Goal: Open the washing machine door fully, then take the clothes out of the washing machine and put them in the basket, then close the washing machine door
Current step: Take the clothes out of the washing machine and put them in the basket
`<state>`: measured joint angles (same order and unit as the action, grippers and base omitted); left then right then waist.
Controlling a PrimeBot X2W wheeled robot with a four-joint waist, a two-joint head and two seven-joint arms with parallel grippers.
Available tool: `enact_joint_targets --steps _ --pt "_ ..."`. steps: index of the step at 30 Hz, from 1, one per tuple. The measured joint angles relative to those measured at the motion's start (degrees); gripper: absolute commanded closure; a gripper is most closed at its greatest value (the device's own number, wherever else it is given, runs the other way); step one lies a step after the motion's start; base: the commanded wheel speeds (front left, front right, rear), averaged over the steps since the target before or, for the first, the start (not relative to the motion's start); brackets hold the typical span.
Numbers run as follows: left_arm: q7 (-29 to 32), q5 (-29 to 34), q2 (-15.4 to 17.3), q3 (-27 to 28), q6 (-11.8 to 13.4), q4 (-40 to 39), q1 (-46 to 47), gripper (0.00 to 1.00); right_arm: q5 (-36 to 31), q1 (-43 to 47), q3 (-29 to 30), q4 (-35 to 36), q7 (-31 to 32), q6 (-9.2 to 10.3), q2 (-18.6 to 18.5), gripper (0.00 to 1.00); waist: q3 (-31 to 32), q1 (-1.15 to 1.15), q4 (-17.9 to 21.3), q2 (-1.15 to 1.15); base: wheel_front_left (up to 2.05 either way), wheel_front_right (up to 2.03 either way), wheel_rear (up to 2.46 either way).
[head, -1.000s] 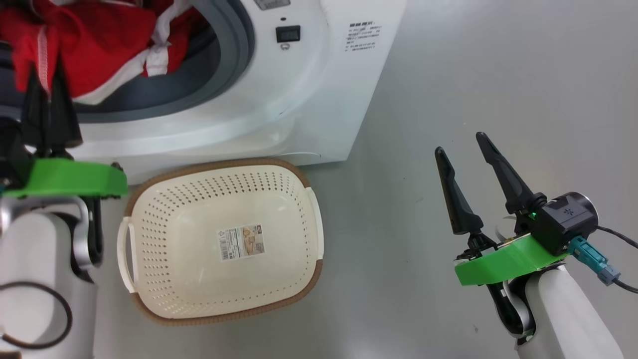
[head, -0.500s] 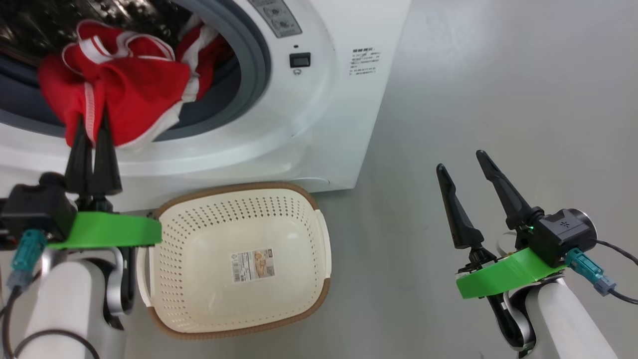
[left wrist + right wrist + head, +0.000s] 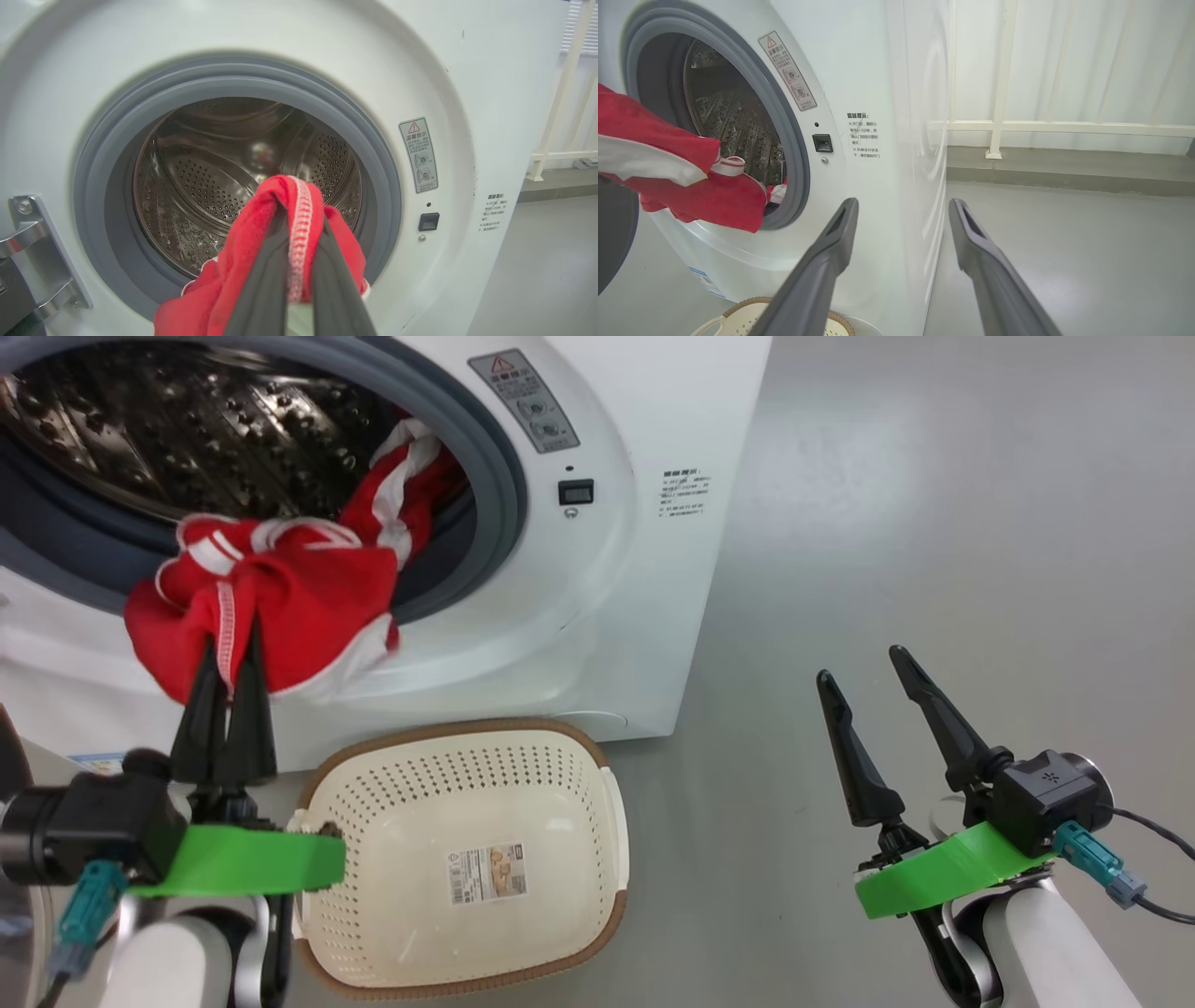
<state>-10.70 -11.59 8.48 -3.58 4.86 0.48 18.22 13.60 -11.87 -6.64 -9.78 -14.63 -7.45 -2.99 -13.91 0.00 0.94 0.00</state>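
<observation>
1. Left gripper [image 3: 229, 644]: low at the left in front of the washer, fingers pointing up and pinched tight on a fold of cloth. A white stitched seam runs between them.
2. Clothes [image 3: 280, 607]: a bright red bunch with white trim, held by item 1. It hangs outside the opening, against the white front panel, above and to the left of the basket and not touching it. A second red-and-white piece [image 3: 401, 504] lies inside, at the right of the drum against the gasket.
3. Washing machine [image 3: 635, 569]: white front-loader with its round opening uncovered. The perforated steel drum [image 3: 187, 420] and the grey gasket [image 3: 499, 485] are exposed. A warning label [image 3: 523, 392] sits to the right of the opening.
4. Basket [image 3: 448, 726]: cream with a brown rim, on the floor close to the machine's base. A sticker [image 3: 487, 873] lies on its floor.
5. Right gripper [image 3: 861, 666]: well to the right of the machine, over the grey floor [image 3: 934, 523]. Its fingers are spread wide with nothing between them.
</observation>
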Motion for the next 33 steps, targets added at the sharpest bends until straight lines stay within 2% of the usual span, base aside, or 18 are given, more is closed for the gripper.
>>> enact_joint_targets --steps 7,14,27,33 --pt "2.3 -0.5 -0.2 -0.8 0.4 -4.8 -3.6 1.00 0.0 1.2 0.0 0.0 0.0 0.00 0.0 0.00 0.9 0.00 0.2 0.00 0.00 0.00 0.00" --pt "3.6 -2.3 -1.2 -2.3 0.5 -2.1 -5.1 1.00 0.0 1.1 0.1 0.3 0.0 0.00 0.0 0.00 -0.9 0.00 0.4 0.00 0.00 0.00 0.00" --pt "1.5 -6.9 -4.0 -4.6 -2.1 14.7 -3.5 1.00 0.0 -0.5 -0.1 0.5 0.0 0.00 0.0 0.00 -4.2 0.00 0.9 0.00 0.00 0.00 0.00" --pt "-0.6 -10.2 -4.9 -4.7 -4.4 26.8 1.1 1.00 0.0 -1.3 -0.4 0.6 0.0 0.00 0.0 0.00 -6.0 0.00 1.5 0.00 0.00 0.00 0.00"
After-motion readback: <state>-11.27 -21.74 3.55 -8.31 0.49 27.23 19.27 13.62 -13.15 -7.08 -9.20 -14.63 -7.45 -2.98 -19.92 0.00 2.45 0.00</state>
